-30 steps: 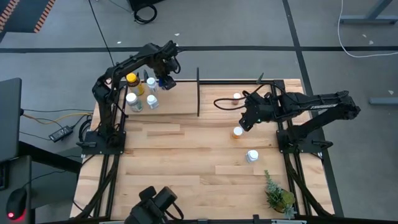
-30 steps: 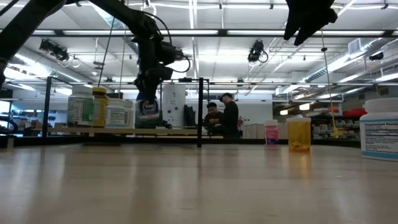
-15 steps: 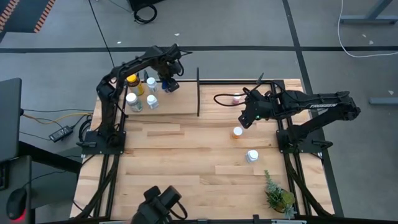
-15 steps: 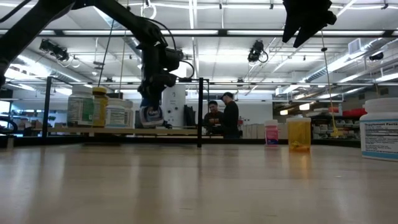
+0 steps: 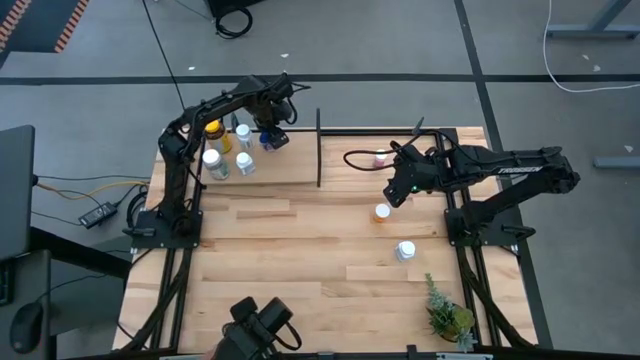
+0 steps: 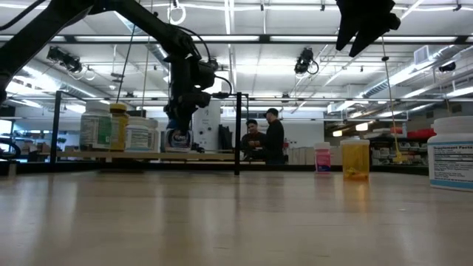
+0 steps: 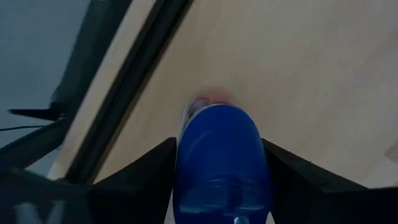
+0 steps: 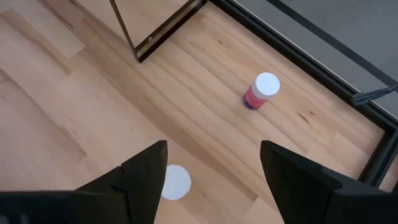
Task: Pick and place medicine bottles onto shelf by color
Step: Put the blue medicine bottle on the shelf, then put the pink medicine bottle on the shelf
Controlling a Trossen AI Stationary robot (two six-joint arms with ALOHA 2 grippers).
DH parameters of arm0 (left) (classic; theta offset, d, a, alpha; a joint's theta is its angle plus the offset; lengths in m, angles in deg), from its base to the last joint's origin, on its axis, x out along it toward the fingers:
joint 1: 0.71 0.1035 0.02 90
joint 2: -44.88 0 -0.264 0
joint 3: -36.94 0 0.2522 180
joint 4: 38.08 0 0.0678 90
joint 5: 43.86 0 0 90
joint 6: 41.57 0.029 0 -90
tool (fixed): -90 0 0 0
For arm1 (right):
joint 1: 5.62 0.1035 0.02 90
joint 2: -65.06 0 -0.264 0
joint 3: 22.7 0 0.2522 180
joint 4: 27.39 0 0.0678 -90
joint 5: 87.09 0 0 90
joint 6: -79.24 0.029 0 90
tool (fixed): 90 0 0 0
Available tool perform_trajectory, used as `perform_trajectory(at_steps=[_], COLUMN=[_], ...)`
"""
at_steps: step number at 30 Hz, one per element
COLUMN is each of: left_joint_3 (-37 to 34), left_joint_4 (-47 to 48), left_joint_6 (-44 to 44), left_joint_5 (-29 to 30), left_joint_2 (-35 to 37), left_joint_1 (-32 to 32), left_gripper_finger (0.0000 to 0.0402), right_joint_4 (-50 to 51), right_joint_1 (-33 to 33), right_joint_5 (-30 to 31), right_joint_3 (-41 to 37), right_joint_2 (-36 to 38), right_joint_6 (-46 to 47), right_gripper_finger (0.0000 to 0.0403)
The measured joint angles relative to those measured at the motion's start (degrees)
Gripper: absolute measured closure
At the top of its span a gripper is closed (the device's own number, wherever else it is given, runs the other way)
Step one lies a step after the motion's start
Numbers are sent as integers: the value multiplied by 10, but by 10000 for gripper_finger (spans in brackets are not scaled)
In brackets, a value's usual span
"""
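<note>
Since a second ago your left gripper (image 5: 273,137) has lowered the blue bottle (image 6: 177,138) onto the shelf (image 5: 290,172); it stands upright, long axis vertical, fingers still flanking it, contact unclear. Your right gripper (image 5: 393,196) hangs with fingers apart above the white-capped orange bottle (image 5: 381,212), the pink bottle (image 8: 260,91) beyond it.

**Desk:** What could not be made out?

**Photographer:** In the left wrist view the blue bottle (image 7: 221,162) filled the space between the fingers (image 7: 140,171); its lower part ran off the picture's edge, and any contact with the pads was hidden. In the low view a white bottle (image 6: 452,154) was cut by the right edge, its label too small to read. Two people (image 6: 264,137) stood far behind the shelf (image 6: 148,156), too small for detail. The right gripper (image 6: 367,22) was clipped by the top edge.
</note>
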Motion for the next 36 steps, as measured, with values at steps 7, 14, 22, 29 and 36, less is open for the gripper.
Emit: perform_trajectory(at_steps=[7,14,22,29,36], left_joint_3=[-1,-1,19,111,247], left_joint_4=[-11,-27,-25,-15,74], left_joint_6=[-2,-10,-8,-8,-39], left_joint_5=[27,25,26,25,15], left_joint_2=[-2,-2,-2,-2,-1], left_joint_1=[0,-9,-13,-13,-15], left_gripper_finger=[154,151,156,148,153], right_joint_4=[0,0,0,0,-13], right_joint_1=[0,0,0,0,-27], right_joint_5=[0,0,0,0,-3], right_joint_3=[0,0,0,0,0], right_joint_2=[0,0,0,0,-1], right_joint_6=[2,14,19,19,21], right_gripper_finger=[139,139,139,139,139])
